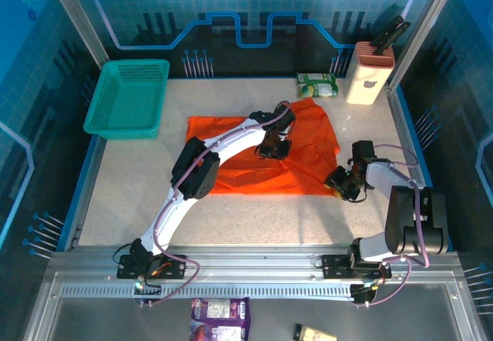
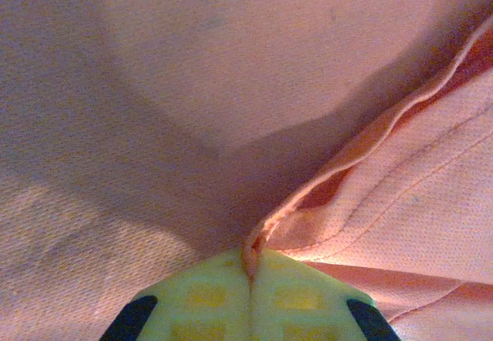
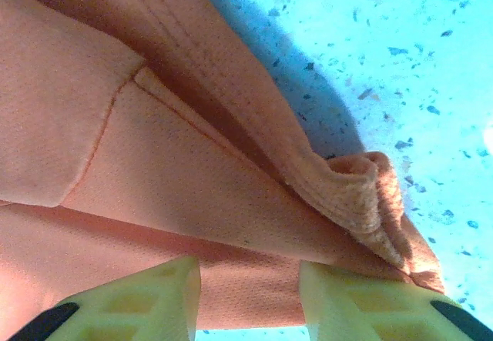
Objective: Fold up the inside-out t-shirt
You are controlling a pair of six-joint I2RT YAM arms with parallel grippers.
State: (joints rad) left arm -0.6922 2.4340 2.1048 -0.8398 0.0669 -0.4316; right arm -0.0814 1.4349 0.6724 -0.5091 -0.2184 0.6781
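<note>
The inside-out t-shirt (image 1: 308,152) lies spread on the table, bright orange and wrinkled, partly folded over itself. My left gripper (image 1: 273,150) is over the shirt's middle. In the left wrist view it (image 2: 251,270) is shut on a raised hem fold of the shirt (image 2: 362,202). My right gripper (image 1: 340,181) is at the shirt's lower right corner. In the right wrist view its jaws (image 3: 250,291) stand apart with a flat layer of the shirt (image 3: 192,179) lying across the gap, and a bunched hem (image 3: 370,195) sits just beyond the right finger (image 3: 362,302).
A teal mesh basket (image 1: 127,98) sits at the table's back left. A green packet (image 1: 317,85) and a knife block (image 1: 368,71) stand at the back right, just beyond the shirt. Speckled tabletop (image 1: 254,218) shows in front of the shirt.
</note>
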